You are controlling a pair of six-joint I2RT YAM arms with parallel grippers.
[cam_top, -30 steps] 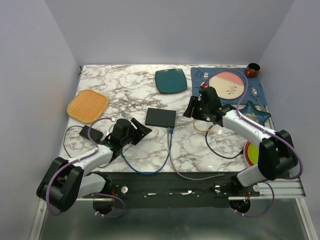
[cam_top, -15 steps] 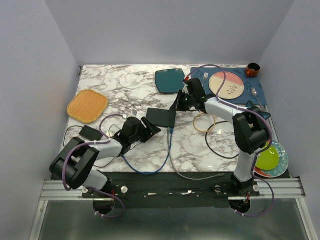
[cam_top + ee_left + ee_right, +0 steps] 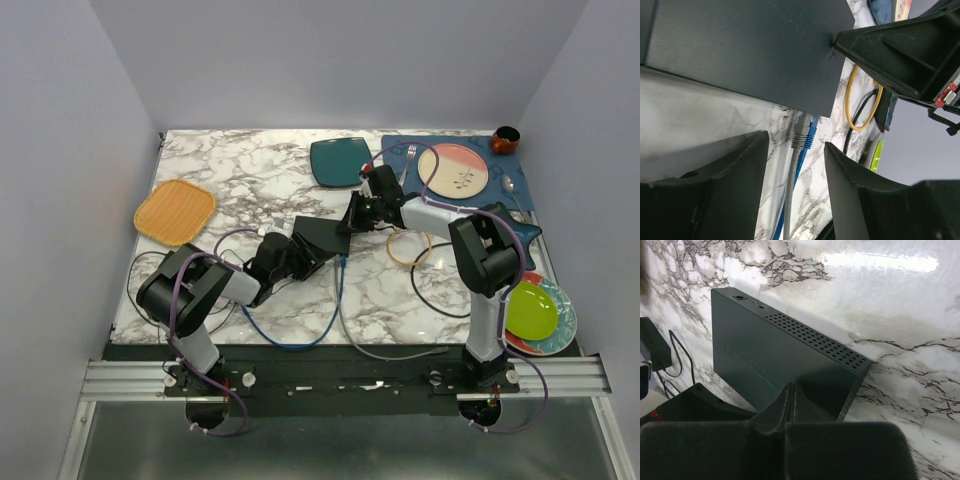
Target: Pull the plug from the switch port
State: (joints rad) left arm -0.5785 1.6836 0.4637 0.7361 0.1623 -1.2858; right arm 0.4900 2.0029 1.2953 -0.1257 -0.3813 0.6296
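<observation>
The switch (image 3: 325, 233) is a flat black box lying mid-table. A grey plug (image 3: 801, 135) and a blue plug (image 3: 812, 131) sit in ports on its near edge (image 3: 342, 260), their cables trailing toward me. My left gripper (image 3: 796, 172) is open, its fingers (image 3: 735, 175) straddling both cables just short of the plugs without touching them; from above it (image 3: 314, 255) lies at the switch's near-left corner. My right gripper (image 3: 792, 390) is shut with nothing in it, tips resting on the switch's top (image 3: 765, 350) near its right end (image 3: 351, 218).
A dark teal plate (image 3: 341, 161) lies behind the switch. An orange woven mat (image 3: 175, 211) is at the left, a blue placemat (image 3: 400, 150) with a pink plate (image 3: 455, 168) at the back right. A yellow cable loop (image 3: 410, 248), a black cable (image 3: 440, 295) and a green plate (image 3: 531, 310) lie right.
My left gripper slid right to the switch's near edge, jaws narrowing a little. My right gripper moved left from above the bare marble onto the switch and shut.
</observation>
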